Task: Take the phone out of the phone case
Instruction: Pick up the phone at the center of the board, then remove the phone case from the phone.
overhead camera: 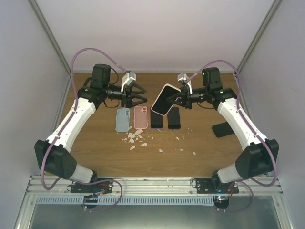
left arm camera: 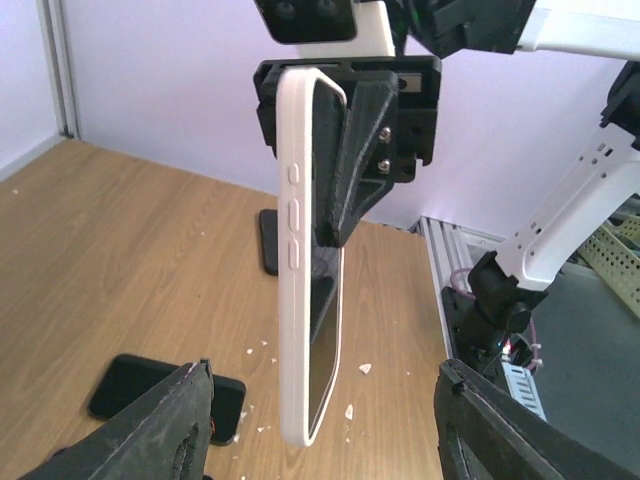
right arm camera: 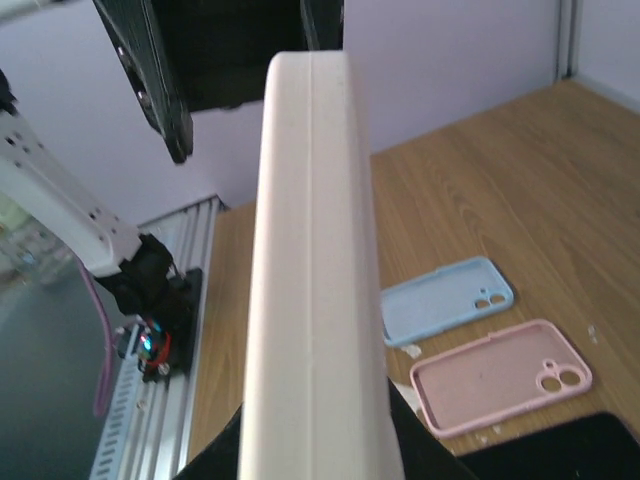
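Note:
A phone [overhead camera: 163, 100] with a dark screen sits in a white phone case [left arm camera: 293, 250] and is held in the air, tilted, above the table's middle. My right gripper [overhead camera: 180, 98] is shut on one end of it. In the right wrist view the case's edge [right arm camera: 315, 280] fills the middle, with my right gripper [right arm camera: 315, 450] closed around it. My left gripper [overhead camera: 144, 96] stands open just left of the cased phone, touching nothing. In the left wrist view the screen [left arm camera: 325, 350] faces right, and the phone's free end hangs between my left gripper's [left arm camera: 320, 440] spread fingers [left arm camera: 150, 430].
On the wooden table [overhead camera: 95, 152] lie a blue case [overhead camera: 123, 119], a pink case [overhead camera: 140, 117] and two black phones [overhead camera: 157, 119] [overhead camera: 174, 118] in a row. A dark slab [overhead camera: 221, 129] lies at the right. White crumbs [overhead camera: 136, 138] are scattered in front.

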